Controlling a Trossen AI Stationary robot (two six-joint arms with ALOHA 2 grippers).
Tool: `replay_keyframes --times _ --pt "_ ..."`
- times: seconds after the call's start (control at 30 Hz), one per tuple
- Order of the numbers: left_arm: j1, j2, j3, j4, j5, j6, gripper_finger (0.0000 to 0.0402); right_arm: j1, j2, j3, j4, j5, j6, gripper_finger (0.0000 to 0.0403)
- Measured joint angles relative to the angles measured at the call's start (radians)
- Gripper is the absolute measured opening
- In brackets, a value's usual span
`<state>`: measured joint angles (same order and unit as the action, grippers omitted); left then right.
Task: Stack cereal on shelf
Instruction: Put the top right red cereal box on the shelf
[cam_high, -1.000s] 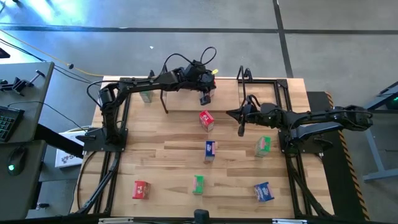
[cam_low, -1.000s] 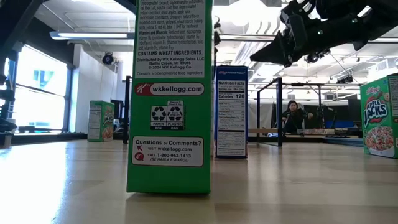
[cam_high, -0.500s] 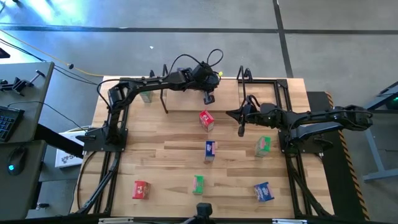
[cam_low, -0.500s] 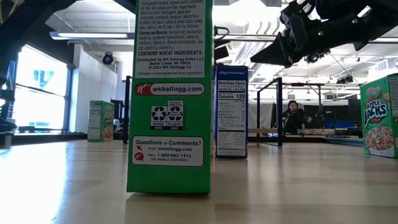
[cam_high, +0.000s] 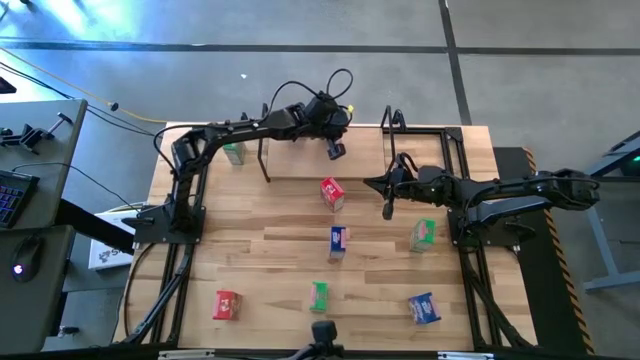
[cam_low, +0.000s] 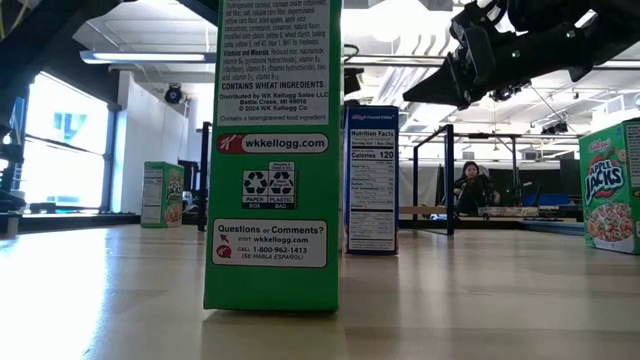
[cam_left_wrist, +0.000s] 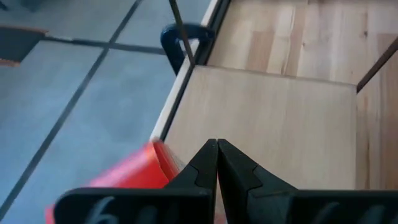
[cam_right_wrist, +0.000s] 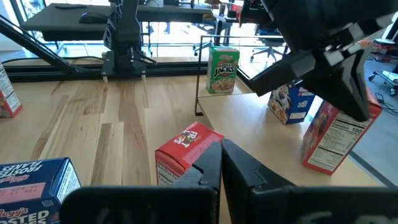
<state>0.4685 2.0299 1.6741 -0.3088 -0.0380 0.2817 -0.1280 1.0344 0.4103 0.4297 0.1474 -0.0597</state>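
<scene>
I'm looking down on the plank bench (cam_high: 250, 250), with the shelf (cam_high: 300, 165) standing along its far edge between the two arm bases.

The left arm reaches across the shelf from the middle of the left side. The right arm lies stretched in from the right side, over the bench just in front of the shelf's right end.

Seven cereal boxes show from above:
- A far green box (cam_high: 234, 153) stands off the shelf's left end.
- A red box (cam_high: 332, 192) stands just in front of the shelf.
- A blue box (cam_high: 338, 240) stands mid-bench.
- A green box (cam_high: 422, 235) stands to the right of the blue one.
- Along the near edge are a near red box (cam_high: 226, 304), a near green box (cam_high: 319, 296) and a near blue box (cam_high: 424, 308).

Two more stand upright on the shelf board, seen from my right wrist camera: a shelf blue box (cam_right_wrist: 289, 102) and, just beside it, a shelf red box (cam_right_wrist: 329, 137).

The left hand (cam_high: 336, 151) hangs over the shelf above those two. Its fingers are pressed together with nothing between them, and the red carton is just off to one side in its own camera.

The right hand (cam_high: 388, 208) is also closed and empty, near the red box in front of the shelf.

Across the room behind the bench, a person (cam_low: 472, 187) sits at a desk.
</scene>
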Motion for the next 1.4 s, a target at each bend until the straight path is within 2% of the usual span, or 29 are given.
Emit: replay_keyframes --times 0.2,0.33,0.73,0.83,0.9,1.07,1.23,1.4 --pt "-0.012 0.002 0.026 0.001 -0.004 0.053 0.0003 0.000 0.000 0.000 0.000 0.000 0.000 0.0000" --pt "-0.006 0.006 0.025 -0.016 -0.048 0.100 0.0003 0.000 0.000 0.000 0.000 0.000 0.000 0.0000" --pt "0.030 0.001 0.024 0.013 -0.055 0.105 0.0003 0.000 0.000 0.000 -0.001 0.000 0.000 0.0000" --pt "0.042 -0.030 0.024 -0.001 0.000 0.087 0.0003 0.000 0.000 0.000 -0.001 0.000 0.000 0.0000" --pt "0.060 -0.058 0.016 0.001 0.097 0.055 0.0003 0.000 0.000 0.000 -0.006 0.000 0.000 0.0000" --pt "0.106 -0.151 -0.136 0.116 0.300 -0.019 0.0001 0.000 0.000 0.000 -0.024 0.010 0.034 0.0000" --pt "0.106 -0.285 -0.363 0.322 0.316 -0.029 0.0001 -0.010 0.001 0.005 -0.011 0.081 0.108 0.0000" --pt "0.106 -0.447 -0.581 0.550 0.319 -0.109 0.0001 -0.062 0.041 0.096 -0.029 0.089 0.120 0.0000"
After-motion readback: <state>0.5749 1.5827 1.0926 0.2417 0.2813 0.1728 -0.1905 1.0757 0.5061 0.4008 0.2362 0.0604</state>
